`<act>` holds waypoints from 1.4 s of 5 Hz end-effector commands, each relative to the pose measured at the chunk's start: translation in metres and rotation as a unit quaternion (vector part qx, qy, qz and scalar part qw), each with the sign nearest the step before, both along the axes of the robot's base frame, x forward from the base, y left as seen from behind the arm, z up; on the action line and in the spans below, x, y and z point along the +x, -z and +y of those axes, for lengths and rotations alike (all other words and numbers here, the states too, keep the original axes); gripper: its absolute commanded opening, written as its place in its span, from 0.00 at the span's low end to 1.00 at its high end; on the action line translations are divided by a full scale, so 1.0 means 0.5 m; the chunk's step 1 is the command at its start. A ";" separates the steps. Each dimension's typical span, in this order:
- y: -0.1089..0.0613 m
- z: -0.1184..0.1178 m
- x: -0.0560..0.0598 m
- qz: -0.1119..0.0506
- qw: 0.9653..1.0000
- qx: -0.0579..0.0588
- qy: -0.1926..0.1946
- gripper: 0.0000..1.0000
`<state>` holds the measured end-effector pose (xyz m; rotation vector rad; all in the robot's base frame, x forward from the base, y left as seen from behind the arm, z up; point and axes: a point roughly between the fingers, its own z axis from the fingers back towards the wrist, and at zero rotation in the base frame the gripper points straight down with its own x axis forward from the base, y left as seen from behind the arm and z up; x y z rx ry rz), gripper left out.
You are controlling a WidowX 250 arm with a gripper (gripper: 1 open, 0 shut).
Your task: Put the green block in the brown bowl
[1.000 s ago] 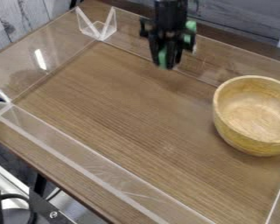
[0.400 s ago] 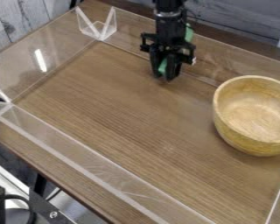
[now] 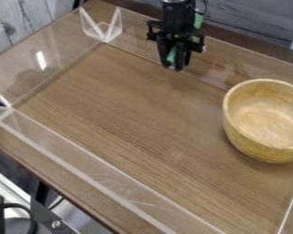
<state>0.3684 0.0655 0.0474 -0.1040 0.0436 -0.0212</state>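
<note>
Gripper (image 3: 175,62) hangs at the far side of the worktop (image 3: 124,119), pointing straight down, jaws pinched narrow on the green block (image 3: 174,57), which shows as a green sliver between the black fingers. Block looks held upright-ish, but most of it is hidden, so how deep the grip sits is unclear. Brown bowl (image 3: 266,119) sits well apart on the right, nearer than the gripper, and is empty: bare wood grain inside, nothing in it. Risks from here, as I judge them: the block is thin and only partly clamped, so it could slip or swivel in the jaws during the carry. If the travel stays low, the hanging block could clip the bowl's thick rim and shove the bowl or knock the block loose. Letting go off-centre could bounce it off the wall and onto the wood. The clear barrier (image 3: 63,137) around the worktop is close behind the gripper, so a wide swing could catch it.
</note>
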 end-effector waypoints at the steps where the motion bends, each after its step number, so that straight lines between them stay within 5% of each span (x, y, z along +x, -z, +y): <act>1: -0.019 0.003 0.022 -0.029 0.999 0.013 0.004 0.00; 3: 0.003 -0.001 0.013 -0.023 1.000 0.014 0.006 0.00; 7: -0.022 -0.005 0.010 -0.031 0.999 0.006 0.005 0.00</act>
